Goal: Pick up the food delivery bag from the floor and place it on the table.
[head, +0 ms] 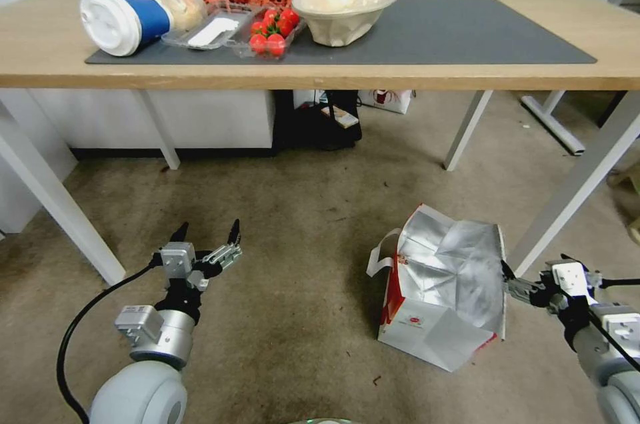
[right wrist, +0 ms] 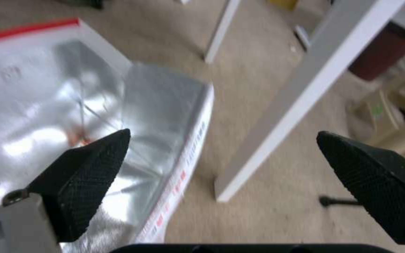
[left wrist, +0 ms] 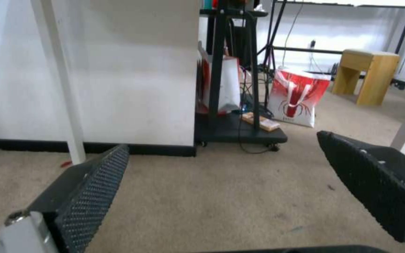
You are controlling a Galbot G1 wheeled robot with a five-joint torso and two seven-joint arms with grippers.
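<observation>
The food delivery bag (head: 443,291) lies crumpled on the floor (head: 300,211) beside a white leg of the bench (head: 467,64), foil showing. The right gripper (head: 510,281), fingers apart, hovers at its rim. The left gripper (head: 208,234), also spread, hangs well apart.

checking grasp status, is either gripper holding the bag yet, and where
Nothing is held. The right gripper is open at the food delivery bag's top edge, not closed on it. The left gripper is open over the floor.
</observation>
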